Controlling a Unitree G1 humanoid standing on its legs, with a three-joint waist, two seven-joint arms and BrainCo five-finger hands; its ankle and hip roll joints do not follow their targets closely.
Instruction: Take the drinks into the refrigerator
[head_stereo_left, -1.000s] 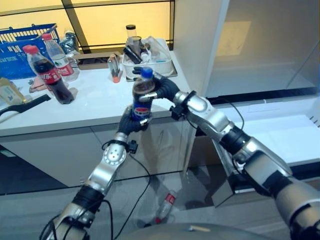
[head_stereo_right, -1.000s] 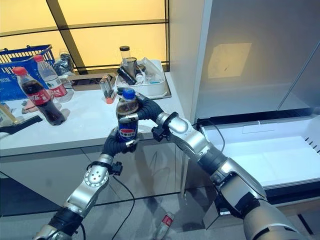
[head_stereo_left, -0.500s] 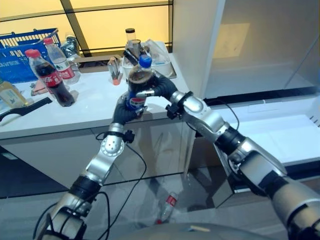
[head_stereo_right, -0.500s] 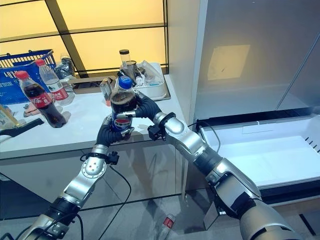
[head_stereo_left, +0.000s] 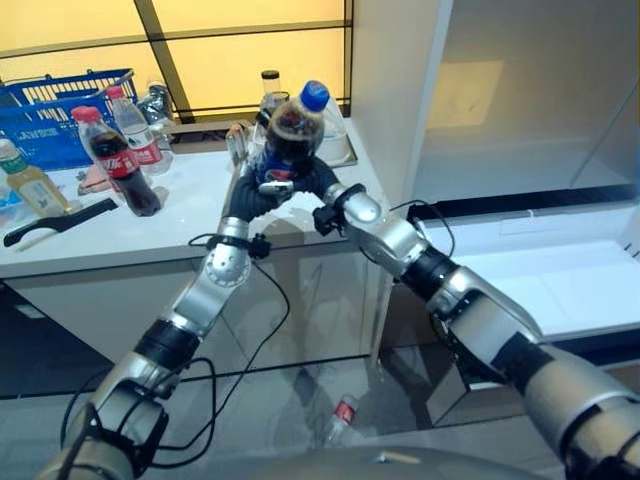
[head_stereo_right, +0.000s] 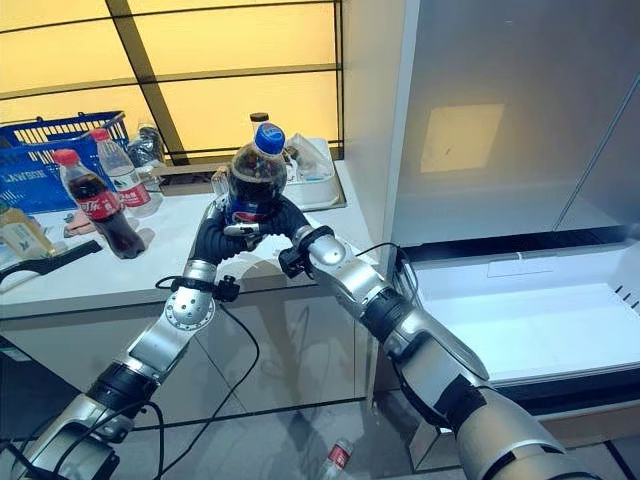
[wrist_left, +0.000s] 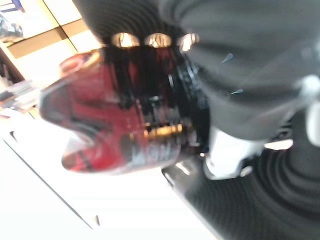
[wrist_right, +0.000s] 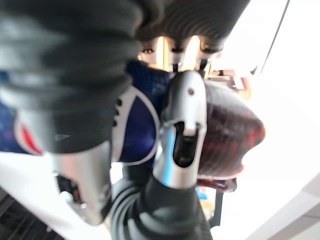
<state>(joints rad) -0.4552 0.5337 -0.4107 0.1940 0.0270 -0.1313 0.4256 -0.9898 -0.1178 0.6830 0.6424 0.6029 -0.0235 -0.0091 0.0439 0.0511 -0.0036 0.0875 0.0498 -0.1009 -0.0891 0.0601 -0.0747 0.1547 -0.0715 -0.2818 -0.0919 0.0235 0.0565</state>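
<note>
- Cola bottle with blue cap (head_stereo_right: 254, 175) held up in the air over the front edge of the white counter (head_stereo_right: 150, 262), tilted, cap leaning up and toward the refrigerator
- Left hand (head_stereo_right: 214, 235) wrapped round the lower part of that bottle from the robot's left, fingers curled on it
- Right hand (head_stereo_right: 285, 218) open against the same bottle from the other side, thumb (wrist_right: 181, 120) across the dark body beside the blue label
- Both hands touching or nearly touching each other around the bottle; hard to say from the close wrist views which one carries the weight
- Open refrigerator (head_stereo_right: 500, 150) standing to the robot's right of the counter, white drawer (head_stereo_right: 530, 320) pulled out below its compartment
- Red-capped cola bottle (head_stereo_left: 118, 162) upright on the counter at the robot's left, a clear bottle (head_stereo_left: 138, 132) just behind it
- Blue basket (head_stereo_left: 60, 125) at the far left of the counter, a white tray (head_stereo_right: 310, 175) of odds and ends behind the raised bottle
- One more small bottle (head_stereo_left: 341, 416) lying on the floor below the counter
</note>
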